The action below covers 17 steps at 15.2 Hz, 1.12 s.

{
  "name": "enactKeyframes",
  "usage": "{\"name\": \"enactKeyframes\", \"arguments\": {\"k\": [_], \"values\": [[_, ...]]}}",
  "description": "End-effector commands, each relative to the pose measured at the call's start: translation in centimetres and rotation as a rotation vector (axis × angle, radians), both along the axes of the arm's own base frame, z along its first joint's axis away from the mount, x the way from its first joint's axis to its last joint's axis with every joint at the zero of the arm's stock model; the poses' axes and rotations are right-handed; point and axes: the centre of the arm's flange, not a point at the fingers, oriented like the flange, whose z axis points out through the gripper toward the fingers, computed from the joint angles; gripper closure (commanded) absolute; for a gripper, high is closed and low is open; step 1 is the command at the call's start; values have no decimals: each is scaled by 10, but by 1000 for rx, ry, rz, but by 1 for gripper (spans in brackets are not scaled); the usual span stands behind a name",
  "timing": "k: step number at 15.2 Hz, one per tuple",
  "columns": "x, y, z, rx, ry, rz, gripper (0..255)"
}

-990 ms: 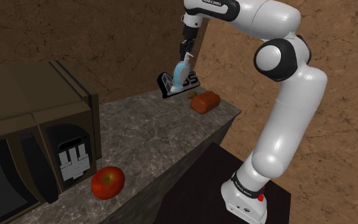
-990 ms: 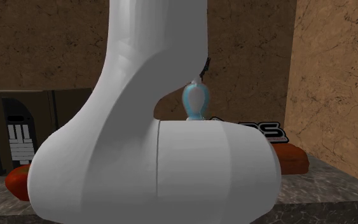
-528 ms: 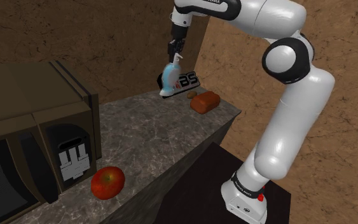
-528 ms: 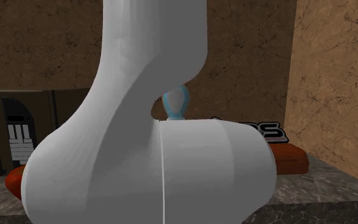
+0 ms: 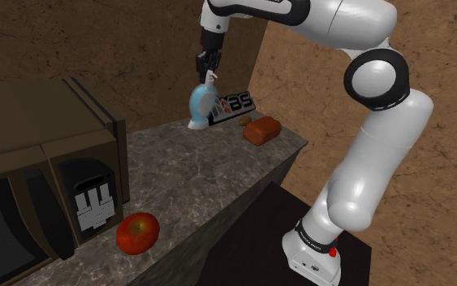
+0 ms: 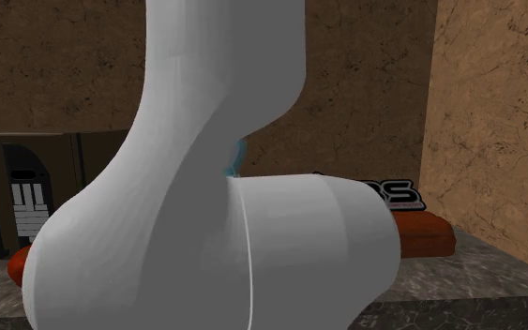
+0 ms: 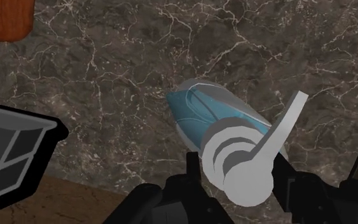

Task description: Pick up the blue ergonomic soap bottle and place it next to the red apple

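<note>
**Above the counter's far end: bottle aloft in a clenched grip**

Over the far end of the counter [image 5: 187, 183], a soap bottle [image 5: 200, 104] hangs clear of the stone. Pale blue body, white pump top. It is tilted, base swung toward the shoulder view's left. The gripper [image 5: 208, 71] has it by the pump: the wrist view shows both black fingers [image 7: 193, 184] pressed against the white collar, the nozzle sticking out to one side. Grip is closed on the bottle, not loose.

Just behind the bottle in the shoulder view stands a logo sign [image 5: 234, 104] with black, pale-edged lettering. Near that, on the counter, lies a red-brown block [image 5: 261, 130].

Counter surface is dark and marbled, with pale veins.

A red apple [image 5: 137, 233] sits at the counter's near end, well apart from the bottle. It rests just beside the front corner of a brown microwave [image 5: 40, 162].

From the second exterior view, the white arm [image 6: 205, 216] covers most of the scene. A thin blue sliver of the bottle shows past its edge.

Brown mottled walls [image 5: 113, 41] rise behind the counter.
</note>
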Motion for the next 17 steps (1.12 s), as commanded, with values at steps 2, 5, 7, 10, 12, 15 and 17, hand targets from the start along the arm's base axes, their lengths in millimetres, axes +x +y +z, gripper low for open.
{"name": "enactKeyframes", "arguments": {"k": [2,5,7,10,12,15,17], "values": [[2,43,4,0,0,-2,255],[3,83,4,0,0,-2,255],[3,109,4,0,0,-2,255],[3,149,4,0,0,-2,255],[3,175,4,0,0,-2,255],[3,215,4,0,0,-2,255],[3,241,4,0,0,-2,255]]}}
